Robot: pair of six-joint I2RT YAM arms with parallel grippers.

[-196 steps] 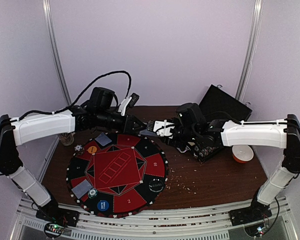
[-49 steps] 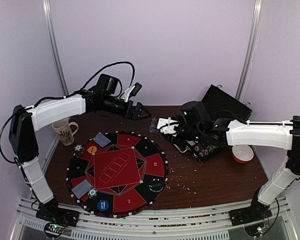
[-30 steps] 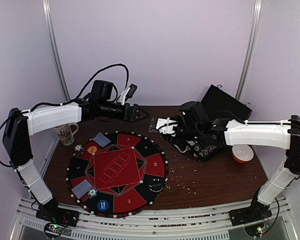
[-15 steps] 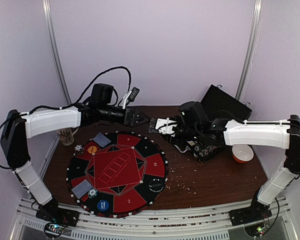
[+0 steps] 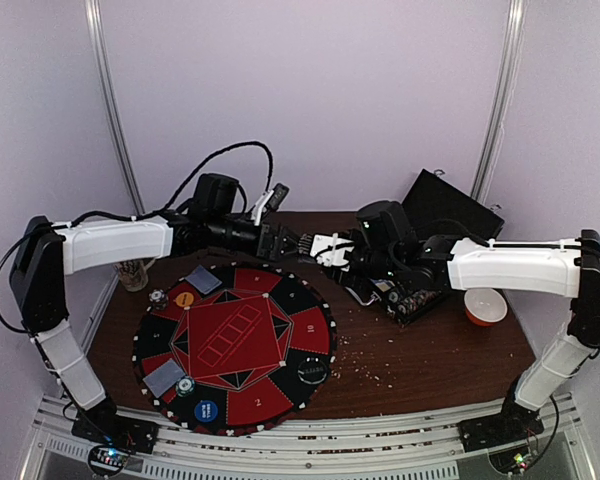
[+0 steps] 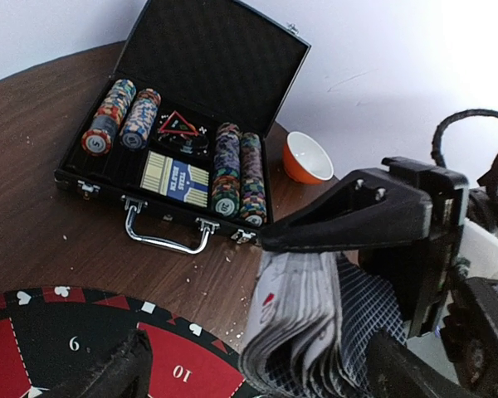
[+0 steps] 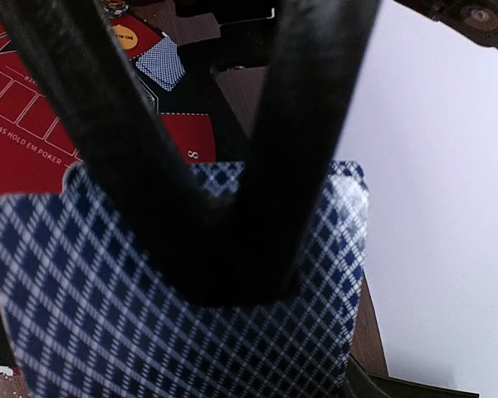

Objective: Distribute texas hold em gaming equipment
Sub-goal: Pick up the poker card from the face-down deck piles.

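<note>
One camera looks down over the whole table (image 5: 430, 365) from above; both wrist cameras press close on the same card deck (image 6: 303, 332).

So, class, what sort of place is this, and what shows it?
Probably a robot lab cell staged for poker: a left arm and right arm bolted to a table, a hold'em mat, and an open case of chips.

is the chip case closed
No, the black case stands open, its lid raised and rows of poker chips showing inside.
</note>
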